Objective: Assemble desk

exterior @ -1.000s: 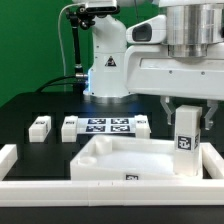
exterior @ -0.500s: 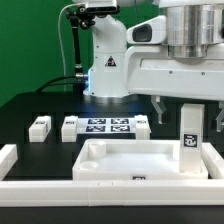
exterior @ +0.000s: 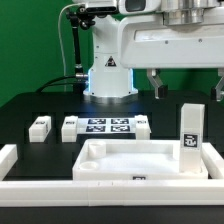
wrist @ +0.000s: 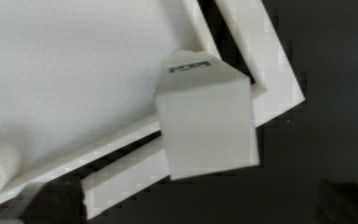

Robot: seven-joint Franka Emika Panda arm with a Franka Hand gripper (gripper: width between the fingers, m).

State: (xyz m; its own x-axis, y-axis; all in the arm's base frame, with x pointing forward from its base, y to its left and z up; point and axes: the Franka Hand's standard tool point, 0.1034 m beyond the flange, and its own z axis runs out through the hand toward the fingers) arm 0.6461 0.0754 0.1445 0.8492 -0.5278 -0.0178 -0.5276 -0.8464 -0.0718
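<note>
Black tabletop runs back to the robot base, which glows blue behind the work. The claw hangs high over it, jaws spread wide with nothing between them; one of its fingers shows dark against the green backdrop.

Straight below the claw, well clear of the fingertips, a white leg stands upright at one corner of the desk top. A black-and-white tag shows low on its face. The desk top is a wide white tray with a raised rim. It lies flat on the tabletop below the claw and reaches away from under it toward the exterior view's left.

From the wrist view, the same leg is seen from above, its tagged end farthest from the claw, set just inside the rim at the corner of the desk top.

Lower than the claw and off toward the exterior view's left, a loose leg and a second loose leg lie on the tabletop. The marker board lies just beside the second, and a third loose leg sits at the board's end nearest the claw. A long white border rail crosses the front, below the claw and past the desk top.
</note>
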